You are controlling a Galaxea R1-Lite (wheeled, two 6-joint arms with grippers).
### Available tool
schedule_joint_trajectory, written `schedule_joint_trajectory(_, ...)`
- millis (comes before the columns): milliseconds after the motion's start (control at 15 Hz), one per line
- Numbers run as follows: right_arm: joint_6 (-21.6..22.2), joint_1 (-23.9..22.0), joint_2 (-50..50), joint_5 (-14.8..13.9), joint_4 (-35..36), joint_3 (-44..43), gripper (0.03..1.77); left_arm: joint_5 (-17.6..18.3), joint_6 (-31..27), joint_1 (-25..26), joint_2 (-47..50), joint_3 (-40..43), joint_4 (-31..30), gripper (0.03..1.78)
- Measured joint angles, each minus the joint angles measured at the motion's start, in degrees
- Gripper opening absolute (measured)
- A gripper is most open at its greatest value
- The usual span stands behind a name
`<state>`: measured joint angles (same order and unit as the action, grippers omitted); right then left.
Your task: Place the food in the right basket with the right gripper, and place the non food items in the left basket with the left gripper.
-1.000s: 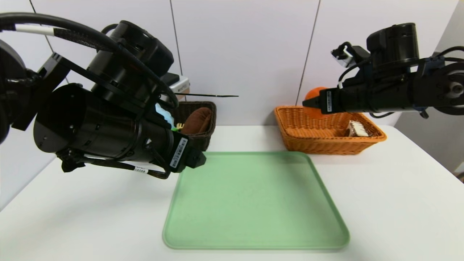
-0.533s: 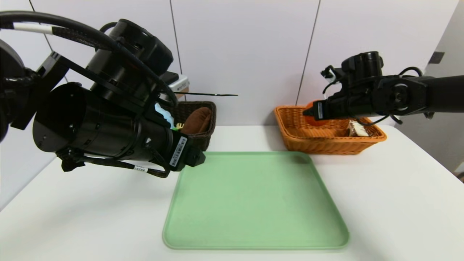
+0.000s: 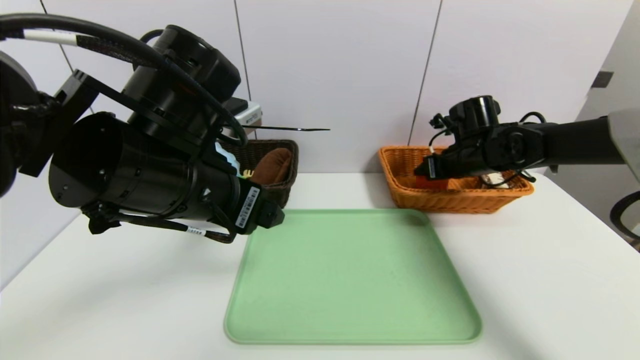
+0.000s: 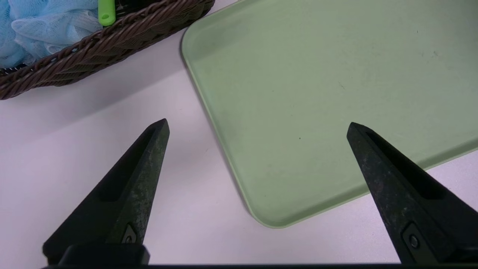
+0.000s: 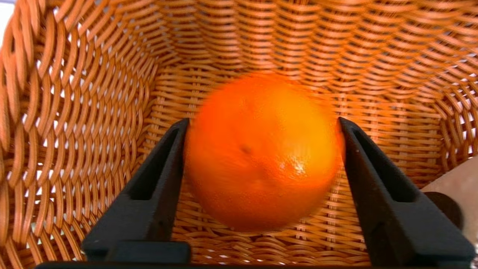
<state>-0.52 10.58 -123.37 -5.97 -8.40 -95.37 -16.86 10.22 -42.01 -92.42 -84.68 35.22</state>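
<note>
Nearest, above the white table's (image 3: 550,260) left side, left gripper (image 4: 257,125) hovers, fingers wide apart, holding nothing. Farther, right gripper (image 5: 261,123) inside orange-tan woven wicker basket (image 3: 452,200), fingers flanking blurred round orange fruit (image 5: 261,153); grip unclear.

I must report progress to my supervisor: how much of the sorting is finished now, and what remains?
Nearly finished. The green tray holds nothing. The blue puff and brown towel sit in the left basket. The right gripper, inside the right basket, is releasing the orange. The left gripper hangs open. Left: withdrawing.
</note>
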Motion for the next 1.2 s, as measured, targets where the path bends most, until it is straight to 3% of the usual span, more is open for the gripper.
schedule_joint_trajectory(467, 0.11, -0.04, 0.61, 0.3, -1.05, -1.43, 1.56, -0.04, 0.04, 0.06, -0.02, -0.16, -0.16, 1.69)
schedule_joint_trajectory(1000, 0.45, 1.35, 15.19, 2.07, -16.32, -4.44, 1.66, -0.52, 0.11, 5.19, 7.14, 0.15, -1.57, 1.69)
schedule_joint_trajectory(1200, 0.77, 3.25, 25.49, 1.55, -23.13, -0.5, 1.67, -4.96, -0.29, 9.79, 13.01, 3.61, -1.32, 1.69)
